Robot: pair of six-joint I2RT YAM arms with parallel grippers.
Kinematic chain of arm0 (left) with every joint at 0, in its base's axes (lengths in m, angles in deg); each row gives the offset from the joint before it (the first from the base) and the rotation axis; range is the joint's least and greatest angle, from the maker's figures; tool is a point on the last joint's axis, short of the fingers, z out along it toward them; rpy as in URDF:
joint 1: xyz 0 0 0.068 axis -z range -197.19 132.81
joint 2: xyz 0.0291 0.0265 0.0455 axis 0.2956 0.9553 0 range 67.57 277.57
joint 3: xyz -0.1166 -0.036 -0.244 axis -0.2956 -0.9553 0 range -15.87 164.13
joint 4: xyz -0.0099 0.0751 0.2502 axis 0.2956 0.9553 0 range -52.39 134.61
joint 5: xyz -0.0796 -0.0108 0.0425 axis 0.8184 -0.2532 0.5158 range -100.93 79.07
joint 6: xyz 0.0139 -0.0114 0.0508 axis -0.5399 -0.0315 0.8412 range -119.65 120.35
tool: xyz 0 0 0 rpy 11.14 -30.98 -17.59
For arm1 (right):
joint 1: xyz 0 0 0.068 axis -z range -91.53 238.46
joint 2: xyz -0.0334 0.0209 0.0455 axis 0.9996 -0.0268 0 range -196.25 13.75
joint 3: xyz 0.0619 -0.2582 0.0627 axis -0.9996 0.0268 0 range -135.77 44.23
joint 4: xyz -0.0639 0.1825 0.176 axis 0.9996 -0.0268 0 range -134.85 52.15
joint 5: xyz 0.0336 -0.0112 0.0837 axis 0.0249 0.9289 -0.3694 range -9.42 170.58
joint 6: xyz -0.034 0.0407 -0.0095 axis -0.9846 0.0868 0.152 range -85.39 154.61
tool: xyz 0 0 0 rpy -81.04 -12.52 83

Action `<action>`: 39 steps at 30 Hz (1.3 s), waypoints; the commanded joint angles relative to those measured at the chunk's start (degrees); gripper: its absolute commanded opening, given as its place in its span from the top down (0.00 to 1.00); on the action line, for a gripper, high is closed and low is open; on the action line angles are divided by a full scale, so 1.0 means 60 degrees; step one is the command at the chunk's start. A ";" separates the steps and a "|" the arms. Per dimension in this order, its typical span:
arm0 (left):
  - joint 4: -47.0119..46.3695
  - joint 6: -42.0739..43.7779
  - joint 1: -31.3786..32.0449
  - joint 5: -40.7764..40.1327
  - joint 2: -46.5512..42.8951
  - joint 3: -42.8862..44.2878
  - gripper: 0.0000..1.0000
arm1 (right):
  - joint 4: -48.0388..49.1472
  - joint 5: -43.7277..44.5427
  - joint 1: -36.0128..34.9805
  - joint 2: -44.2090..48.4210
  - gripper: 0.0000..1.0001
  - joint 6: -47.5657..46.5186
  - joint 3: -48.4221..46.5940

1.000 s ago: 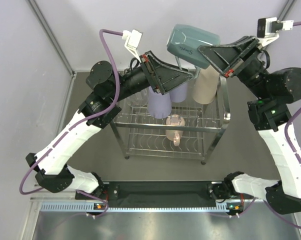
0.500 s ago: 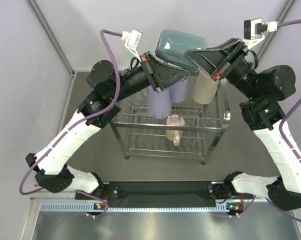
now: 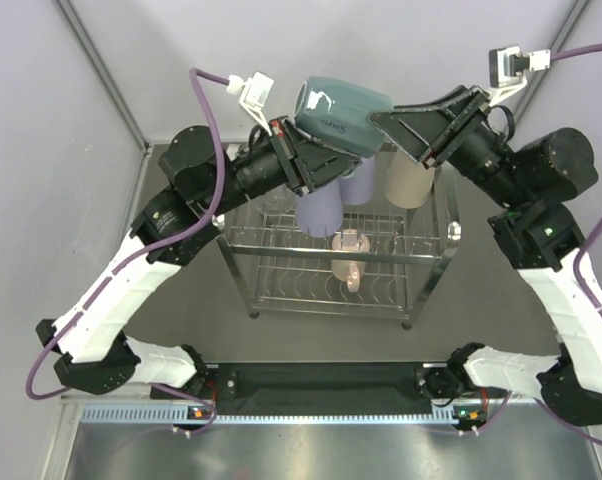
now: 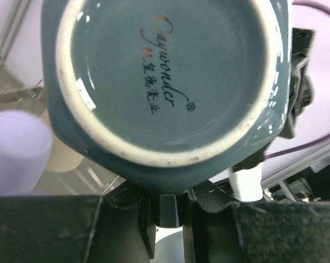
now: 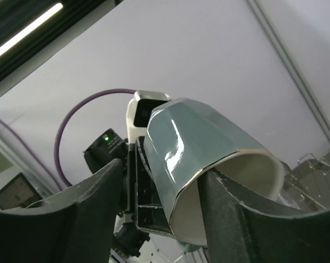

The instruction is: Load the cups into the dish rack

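teal mug (image 5: pixel 203 142) clamped in left tool

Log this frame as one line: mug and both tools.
teal mug: aloft, not in dish rack | right tool: opening at rim | left tool: shut on mug

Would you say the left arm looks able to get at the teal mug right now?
Yes: the left gripper already holds the teal mug aloft, and the right gripper is opening to let go.

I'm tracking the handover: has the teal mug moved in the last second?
Yes. The teal mug has shifted left and slightly down in the overhead view, away from the stationary beige tumbler.
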State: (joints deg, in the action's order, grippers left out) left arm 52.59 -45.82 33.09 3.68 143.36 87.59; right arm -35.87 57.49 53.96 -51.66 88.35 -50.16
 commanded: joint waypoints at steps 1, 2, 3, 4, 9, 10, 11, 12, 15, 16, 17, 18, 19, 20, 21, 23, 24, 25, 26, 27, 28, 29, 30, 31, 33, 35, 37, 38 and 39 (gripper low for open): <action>0.0679 0.0678 -0.0031 -0.0311 -0.0882 0.0716 1.00 | -0.1746 0.0975 -0.0095 0.0734 0.41 -0.1235 -0.0762; 0.1015 0.0780 -0.0031 -0.0311 -0.0985 0.0716 1.00 | -0.2070 0.1166 -0.0080 0.0982 0.39 -0.1425 -0.0748; 0.1584 0.0839 -0.0031 -0.0268 -0.1233 0.0687 1.00 | -0.2667 0.1371 -0.0094 0.1115 0.37 -0.1485 -0.0719; 0.1894 0.0869 -0.0031 -0.0253 -0.1365 0.0643 1.00 | -0.2862 0.1692 -0.0095 0.1276 0.35 -0.1558 -0.0588; 0.2936 0.0884 -0.0031 -0.0106 -0.2535 -0.0234 1.00 | -0.4295 0.2836 -0.0095 0.2301 0.29 -0.1924 -0.0397; 0.3155 0.0898 -0.0031 0.0024 -0.2684 -0.0352 1.00 | -0.4531 0.3171 -0.0095 0.2404 0.28 -0.2041 -0.0396; 0.3346 0.0884 -0.0031 0.0069 -0.2961 -0.0542 1.00 | -0.4708 0.3349 -0.0095 0.2652 0.28 -0.2100 -0.0396; 0.3536 0.0869 -0.0031 0.0070 -0.3109 -0.0631 1.00 | -0.4898 0.3525 -0.0095 0.2770 0.28 -0.2158 -0.0396; 0.4254 0.0986 -0.0031 0.0391 -0.3738 -0.1113 1.00 | -0.5616 0.4213 -0.0080 0.3268 0.28 -0.2334 -0.0236; 0.4386 0.1044 -0.0031 0.0493 -0.3943 -0.1304 1.00 | -0.5908 0.4563 -0.0094 0.3400 0.28 -0.2364 -0.0148; 0.4605 0.1147 -0.0031 0.0625 -0.4351 -0.1509 1.00 | -0.6070 0.4755 -0.0080 0.3720 0.28 -0.2364 -0.0046; 0.4738 0.1162 -0.0031 0.0684 -0.4544 -0.1917 1.00 | -0.6188 0.4916 -0.0094 0.3883 0.28 -0.2364 0.0245; 0.4826 0.1220 -0.0031 0.0786 -0.4720 -0.2139 1.00 | -0.6291 0.5150 -0.0095 0.4044 0.28 -0.2393 0.0408; 0.4987 0.1264 -0.0031 0.0947 -0.5098 -0.2373 1.00 | -0.6451 0.5239 -0.0095 0.4394 0.27 -0.2408 0.0598; 0.5017 0.1250 -0.0031 0.1021 -0.5291 -0.2825 1.00 | -0.6540 0.5327 -0.0095 0.4528 0.28 -0.2365 0.0962; 0.5003 0.1177 -0.0016 0.1124 -0.5947 -0.3542 1.00 | -0.6832 0.5474 -0.0095 0.4995 0.28 -0.2364 0.1316; 0.5003 0.1133 -0.0031 0.1110 -0.6198 -0.3779 1.00 | -0.6979 0.5591 -0.0080 0.5143 0.28 -0.2364 0.1680; 0.4945 0.1118 -0.0031 0.1095 -0.6447 -0.3999 1.00 | -0.7154 0.5693 -0.0094 0.5275 0.28 -0.2350 0.1858; 0.4944 0.1104 -0.0031 0.1124 -0.6899 -0.4422 1.00 | -0.7518 0.5810 -0.0095 0.5552 0.28 -0.2364 0.2019; 0.5017 0.1089 -0.0031 0.1153 -0.7063 -0.4614 1.00 | -0.7609 0.5971 -0.0080 0.5743 0.28 -0.2350 0.2398; 0.5061 0.1075 -0.0045 0.1241 -0.7239 -0.4790 1.00 | -0.7624 0.6031 -0.0080 0.5948 0.28 -0.2349 0.2648; 0.5105 0.1060 -0.0045 0.1387 -0.7516 -0.5198 1.00 | -0.7610 0.6075 -0.0080 0.6429 0.28 -0.2335 0.2897; 0.5265 0.1045 -0.0045 0.1461 -0.7635 -0.5405 1.00 | -0.7581 0.6177 -0.0094 0.6665 0.28 -0.2291 0.3393; 0.5339 0.1016 -0.0074 0.1534 -0.7752 -0.5610 1.00 | -0.7581 0.6366 -0.0095 0.6914 0.28 -0.2146 0.3615; 0.5427 0.0987 -0.0118 0.1724 -0.8177 -0.6211 1.00 | -0.7552 0.6587 -0.0095 0.7588 0.28 -0.1955 0.4156; 0.5442 0.0913 -0.0250 0.1885 -0.8571 -0.6621 1.00 | -0.7566 0.6632 -0.0095 0.8144 0.28 -0.1633 0.4451; 0.5529 0.1059 -0.0483 0.2075 -0.8778 -0.6754 1.00 | -0.7552 0.6603 -0.0094 0.8395 0.28 -0.1457 0.4730; 0.5559 0.1190 -0.0615 0.2192 -0.8967 -0.6871 1.00 | -0.7624 0.6603 -0.0095 0.8556 0.28 -0.1456 0.4774; 0.5690 0.1337 -0.0791 0.2310 -0.9013 -0.6916 1.00 | -0.7697 0.6603 -0.0080 0.8601 0.28 -0.1456 0.4818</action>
State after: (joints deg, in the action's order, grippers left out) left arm 92.72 -39.92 30.34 14.02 91.27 45.64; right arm -82.27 95.68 53.96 -1.17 78.19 -21.99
